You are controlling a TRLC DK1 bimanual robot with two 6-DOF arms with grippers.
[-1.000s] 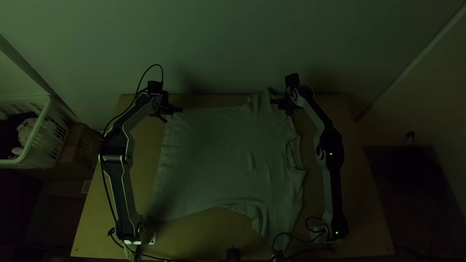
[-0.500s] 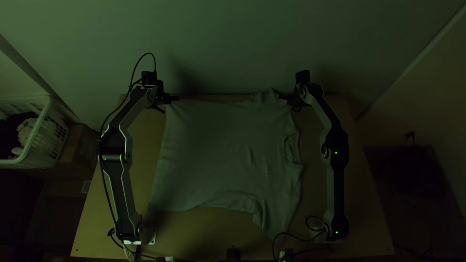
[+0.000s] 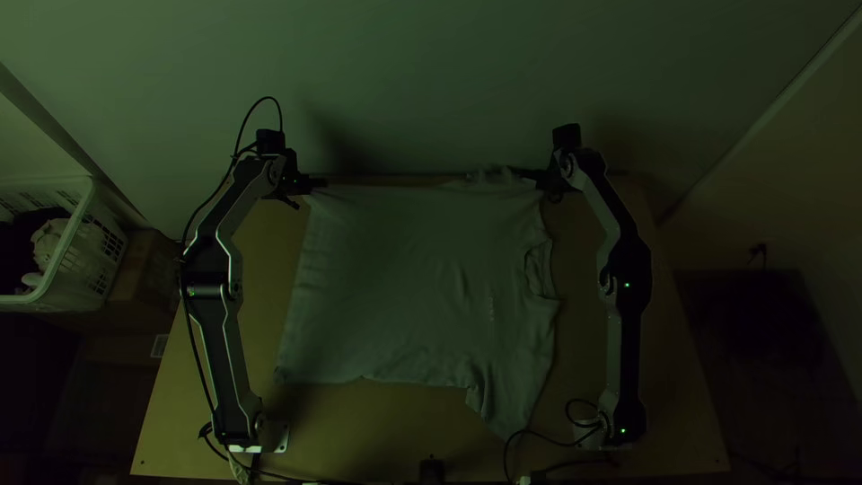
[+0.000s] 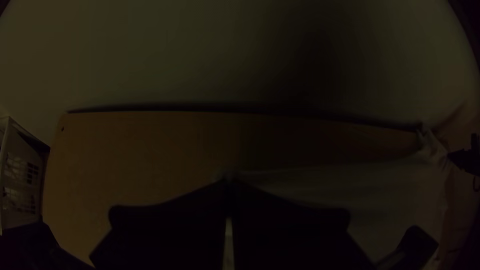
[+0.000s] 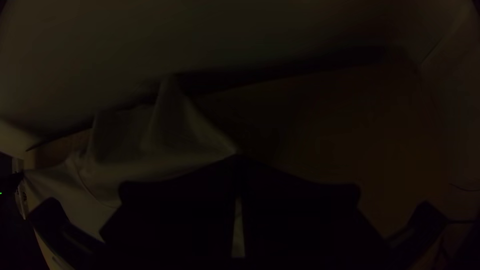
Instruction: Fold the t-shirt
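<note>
Table (image 3: 664, 386) carries the T-shirt (image 3: 404, 278), spread across the middle of the frame, unfolded, collar (image 3: 540, 272) to the right. Change noted: the whole garment has slid up the frame. Its lower edge has withdrawn from the near side, and its upper edge now lies close to the table's far edge. The lower sleeve (image 3: 510, 404), at lower right of centre, has followed and points down the frame.

Both arms have moved up the frame, the right one also outward. Left gripper (image 3: 321, 183), upper left, is closed on the hem corner. Right gripper (image 3: 524, 173), upper right of centre, is clamped on cloth by the upper sleeve; the exact part cannot be determined. Upper edge between them appears fairly straight.

Assessment: positioning and straightening, with the fold itself outstanding. Next move probably calls for bringing the held side down over the rest, both grippers level. Uneven travel could skew the fold; small creases (image 3: 464, 283) near the chest may need smoothing.
</note>
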